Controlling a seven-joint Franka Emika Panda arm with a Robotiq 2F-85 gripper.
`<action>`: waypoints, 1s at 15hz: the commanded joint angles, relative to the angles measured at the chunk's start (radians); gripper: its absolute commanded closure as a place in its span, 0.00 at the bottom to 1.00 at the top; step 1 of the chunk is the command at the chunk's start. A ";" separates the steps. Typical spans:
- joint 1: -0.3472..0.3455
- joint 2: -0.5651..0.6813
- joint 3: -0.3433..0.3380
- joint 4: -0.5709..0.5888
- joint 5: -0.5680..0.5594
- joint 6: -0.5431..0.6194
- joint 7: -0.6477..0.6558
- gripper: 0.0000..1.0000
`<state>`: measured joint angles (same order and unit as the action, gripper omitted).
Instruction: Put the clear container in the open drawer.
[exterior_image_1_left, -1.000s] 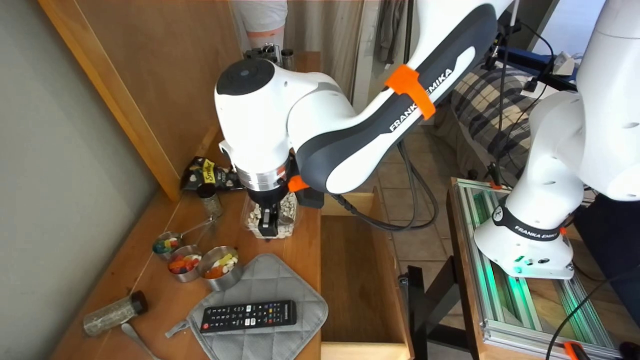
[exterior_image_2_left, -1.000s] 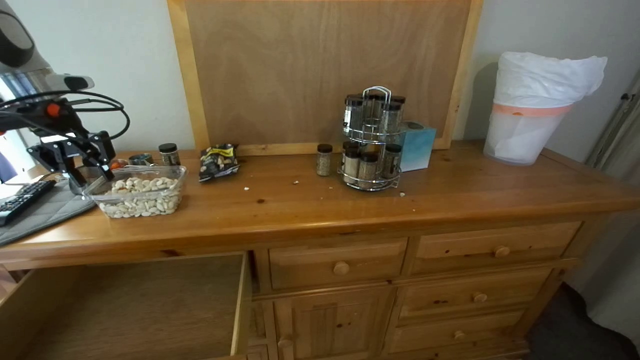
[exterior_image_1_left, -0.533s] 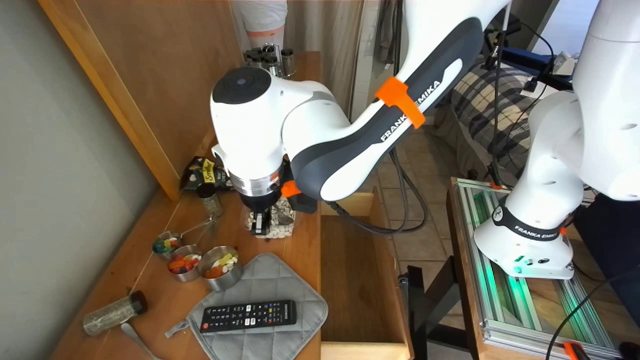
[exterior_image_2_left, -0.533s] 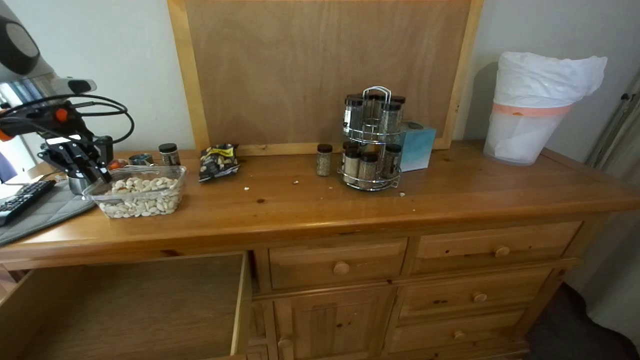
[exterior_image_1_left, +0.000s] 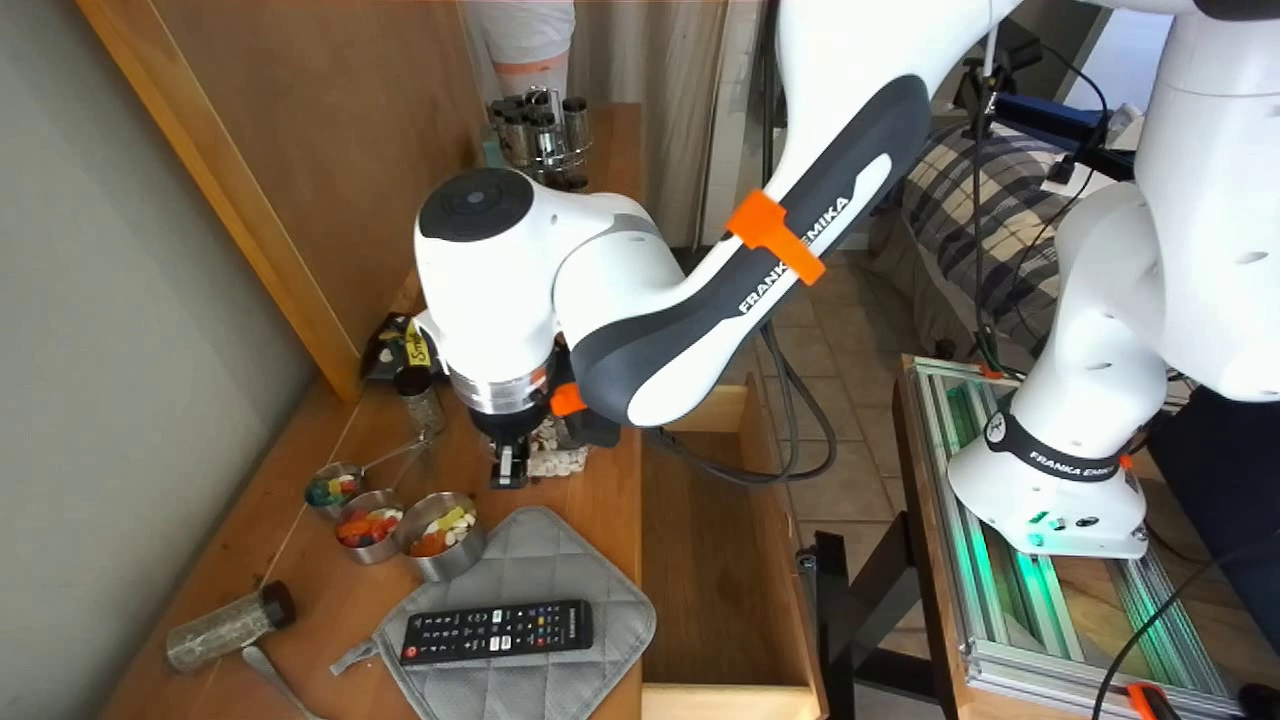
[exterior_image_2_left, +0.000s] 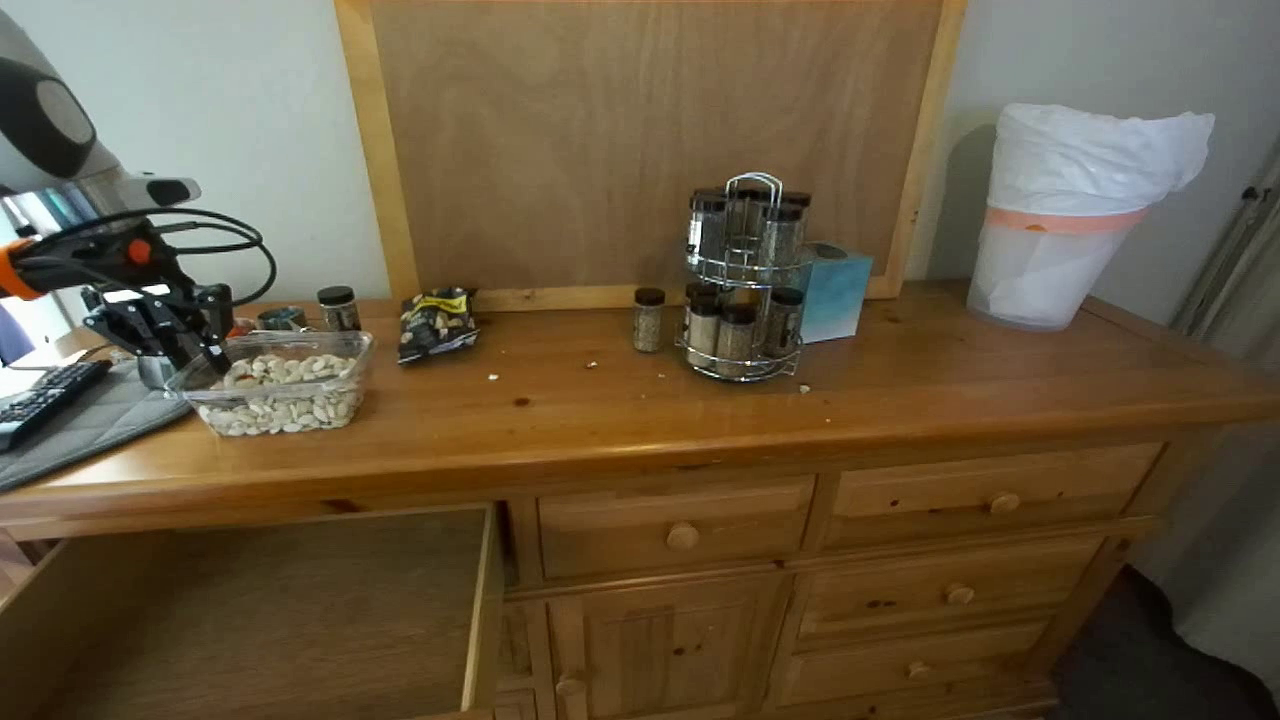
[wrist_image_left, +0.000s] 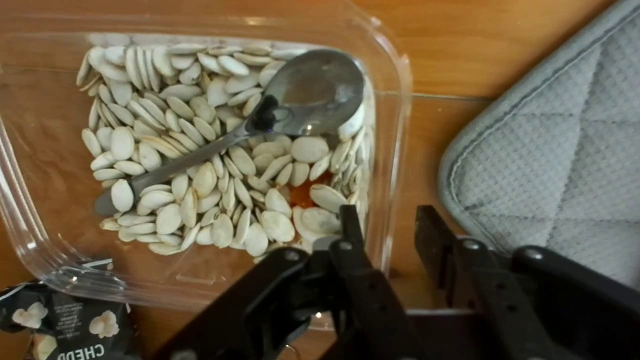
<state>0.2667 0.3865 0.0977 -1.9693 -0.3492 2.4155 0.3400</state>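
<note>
Countertop (exterior_image_2_left: 560, 400), hand (wrist_image_left: 387, 217) at clear container (exterior_image_2_left: 280, 408), wrist view showing spoon (wrist_image_left: 265, 118)

In an exterior view, white capitals on the dark panel (exterior_image_1_left: 735, 280) of the robot arm (exterior_image_1_left: 615, 270) spell FRANKA EMIKA, an orange strap (exterior_image_1_left: 775, 237) crossing the lettering where the words meet. The black band (exterior_image_1_left: 1060, 462) round the white base (exterior_image_1_left: 1085, 502) reads FRANKA EMI, the remaining letters unclear. Near the front edge of the wooden counter (exterior_image_1_left: 602, 500), the black remote (exterior_image_1_left: 497, 632) bears SAMSUNG on the end toward that edge; the characters on its keys are too small to tell. By the counter's back edge, the yellow label (exterior_image_1_left: 417, 345) of a black bag (exterior_image_1_left: 386, 352) begins "Sm", the rest unclear; in the wrist view the bag shows CHEDD, reversed.
</note>
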 joint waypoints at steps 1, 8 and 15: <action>0.021 0.031 -0.018 0.029 -0.005 0.022 -0.008 0.69; 0.011 0.033 0.009 0.031 0.061 0.001 -0.054 0.67; 0.007 0.000 0.036 0.007 0.155 -0.042 -0.084 0.66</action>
<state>0.2712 0.4032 0.1225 -1.9574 -0.2446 2.4133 0.2829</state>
